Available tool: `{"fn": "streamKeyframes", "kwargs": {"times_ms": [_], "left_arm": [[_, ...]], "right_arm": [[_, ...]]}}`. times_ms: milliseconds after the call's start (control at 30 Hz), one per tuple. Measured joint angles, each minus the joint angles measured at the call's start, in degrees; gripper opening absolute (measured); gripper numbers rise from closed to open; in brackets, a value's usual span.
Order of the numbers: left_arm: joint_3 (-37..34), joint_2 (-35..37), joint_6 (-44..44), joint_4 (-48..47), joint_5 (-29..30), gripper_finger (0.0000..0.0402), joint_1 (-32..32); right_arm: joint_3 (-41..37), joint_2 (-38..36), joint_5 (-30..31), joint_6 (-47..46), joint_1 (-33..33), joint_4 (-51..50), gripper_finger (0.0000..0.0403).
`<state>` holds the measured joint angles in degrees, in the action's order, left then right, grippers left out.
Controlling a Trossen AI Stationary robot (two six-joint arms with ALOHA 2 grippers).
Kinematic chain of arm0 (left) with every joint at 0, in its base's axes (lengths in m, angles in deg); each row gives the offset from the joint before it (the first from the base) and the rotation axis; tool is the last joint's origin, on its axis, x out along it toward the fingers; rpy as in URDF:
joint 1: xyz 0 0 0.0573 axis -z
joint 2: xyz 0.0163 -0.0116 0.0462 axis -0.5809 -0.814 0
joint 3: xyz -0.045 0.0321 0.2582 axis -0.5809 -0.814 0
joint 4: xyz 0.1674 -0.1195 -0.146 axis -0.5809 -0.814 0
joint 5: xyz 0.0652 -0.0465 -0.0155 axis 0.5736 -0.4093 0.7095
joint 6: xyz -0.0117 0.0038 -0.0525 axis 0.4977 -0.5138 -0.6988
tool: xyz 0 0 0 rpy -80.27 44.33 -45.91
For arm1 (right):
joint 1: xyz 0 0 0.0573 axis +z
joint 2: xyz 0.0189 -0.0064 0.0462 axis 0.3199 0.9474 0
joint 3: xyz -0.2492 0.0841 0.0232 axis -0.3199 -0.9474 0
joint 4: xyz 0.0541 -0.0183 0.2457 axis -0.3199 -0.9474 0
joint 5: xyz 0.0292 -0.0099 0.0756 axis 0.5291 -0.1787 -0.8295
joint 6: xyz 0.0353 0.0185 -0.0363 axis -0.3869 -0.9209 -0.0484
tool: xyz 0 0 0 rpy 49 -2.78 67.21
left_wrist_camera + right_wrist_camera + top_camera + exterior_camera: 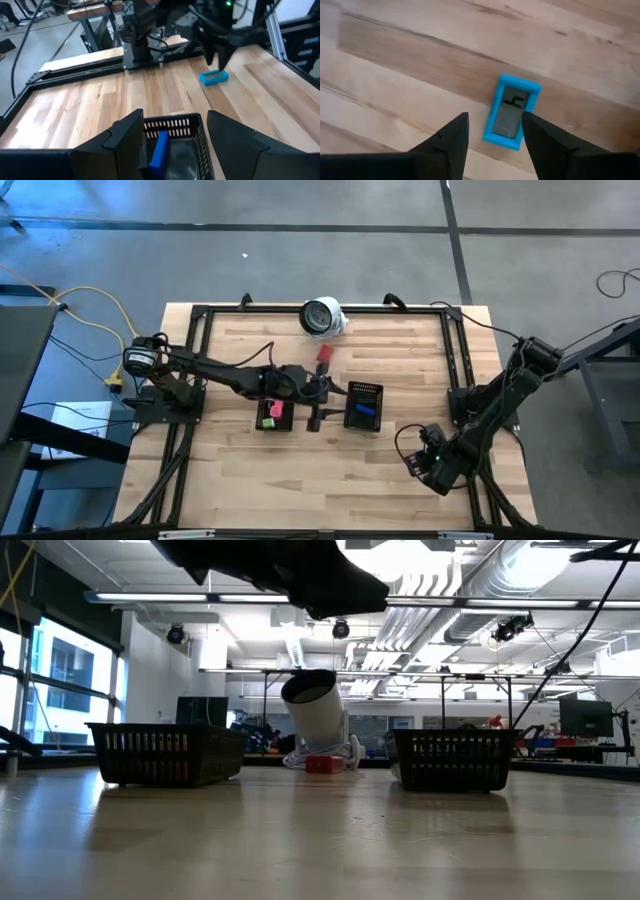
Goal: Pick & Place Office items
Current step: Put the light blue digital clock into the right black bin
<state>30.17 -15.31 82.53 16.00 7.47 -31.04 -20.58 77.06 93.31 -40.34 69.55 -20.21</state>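
Hovering with fingers apart, the right pincer [492, 132] is straddling the teal piece [511, 112] on the desk [395, 75] for pickup, while the left pincer [170, 137], also apart, is held high just short of the blue piece [160, 148] in its mesh tray [172, 123].

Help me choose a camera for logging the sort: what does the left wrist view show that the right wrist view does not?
Only the left wrist view shows the black mesh tray with a blue piece lying in it, the right arm reaching down across the table, and the table's frame and the room beyond. Only the right wrist view shows the teal piece close up, with its grey inset and dark mark, lying flat just ahead of the open right gripper. Both show that teal piece on bare wood, ungrasped, and open jaws.
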Motion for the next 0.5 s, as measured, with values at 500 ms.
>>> {"fn": "streamKeyframes", "kwargs": {"times_ms": [500], "left_arm": [[0.0, 0.0, 3.98, -1.32, -0.09, 0.0214, 1.71]], "right_arm": [[-0.01, 0.0, -3.72, 3.95, 0.09, 0.29, 0.0172]]}}
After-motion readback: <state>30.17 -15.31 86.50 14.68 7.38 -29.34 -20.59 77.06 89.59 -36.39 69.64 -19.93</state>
